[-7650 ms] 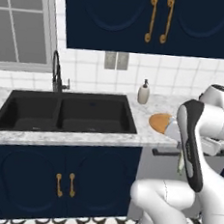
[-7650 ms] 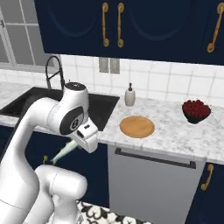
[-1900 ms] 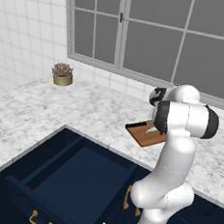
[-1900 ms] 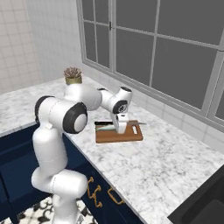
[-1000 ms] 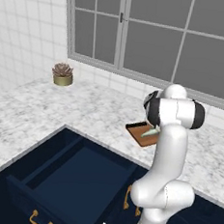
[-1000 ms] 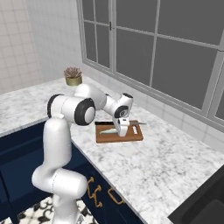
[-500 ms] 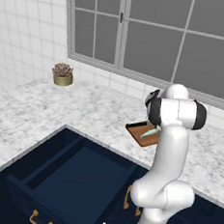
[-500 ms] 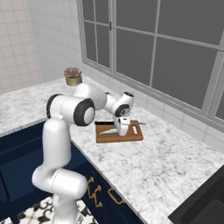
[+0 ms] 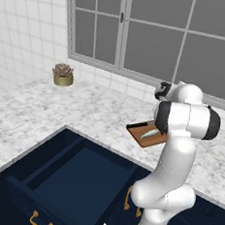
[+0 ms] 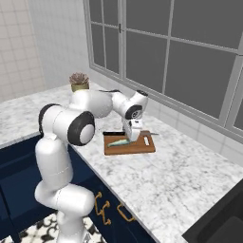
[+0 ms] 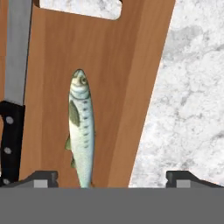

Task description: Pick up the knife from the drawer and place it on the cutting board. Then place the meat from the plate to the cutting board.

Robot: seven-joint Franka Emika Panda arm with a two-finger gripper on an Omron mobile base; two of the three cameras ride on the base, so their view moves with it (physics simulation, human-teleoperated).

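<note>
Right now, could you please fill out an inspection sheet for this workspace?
Surface: grey-white marble counter, running below a window.
Job's things: cutting board flat on the counter; knife lies along one long edge of the board; meat lies on the board beside the knife, apart from it; drawer stands open, nothing seen inside.
Clutter: small potted plant on the counter by the wall.
Grippers: gripper hangs over the board, jaws open, holding nothing.
Cables: nothing seen.
Surroundings: window, white tiled wall, navy cabinets with brass handles.
</note>
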